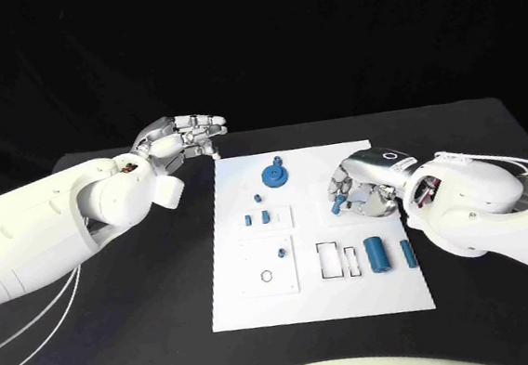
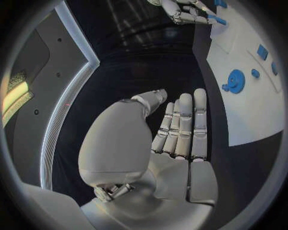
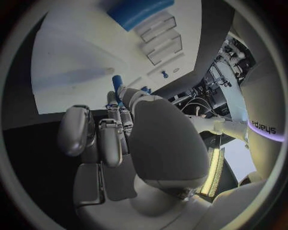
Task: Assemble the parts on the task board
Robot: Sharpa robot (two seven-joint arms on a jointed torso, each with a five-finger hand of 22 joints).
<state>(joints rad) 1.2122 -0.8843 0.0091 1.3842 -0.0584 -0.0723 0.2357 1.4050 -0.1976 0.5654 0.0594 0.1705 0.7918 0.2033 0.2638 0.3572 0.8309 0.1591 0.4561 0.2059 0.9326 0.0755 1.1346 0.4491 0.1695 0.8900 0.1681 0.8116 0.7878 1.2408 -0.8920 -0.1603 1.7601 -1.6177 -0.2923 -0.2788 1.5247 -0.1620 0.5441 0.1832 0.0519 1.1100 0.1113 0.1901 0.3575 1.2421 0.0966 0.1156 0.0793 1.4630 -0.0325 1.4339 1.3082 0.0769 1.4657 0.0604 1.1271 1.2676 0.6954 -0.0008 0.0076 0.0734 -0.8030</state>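
The white task board [image 1: 323, 300] lies in the middle of the black table. My right hand [image 1: 363, 187] hovers over the board's right side and pinches a small blue part [image 1: 337, 204] at its fingertips; the part [image 3: 117, 82] also shows in the right wrist view. My left hand [image 1: 183, 139] is raised off the board's far left corner, fingers straight and side by side [image 2: 183, 129], holding nothing. On the board lie a blue round part [image 1: 274, 176], several small blue pegs [image 1: 257, 214], a blue cylinder [image 1: 376, 254] and a slim blue part [image 1: 409, 253].
Two rectangular slots [image 1: 340, 260] sit beside the cylinder, and an oval hole [image 1: 267, 276] lies in the near left plate. Black table [image 1: 128, 354] surrounds the board on all sides. White cables [image 1: 31, 341] hang under my left arm.
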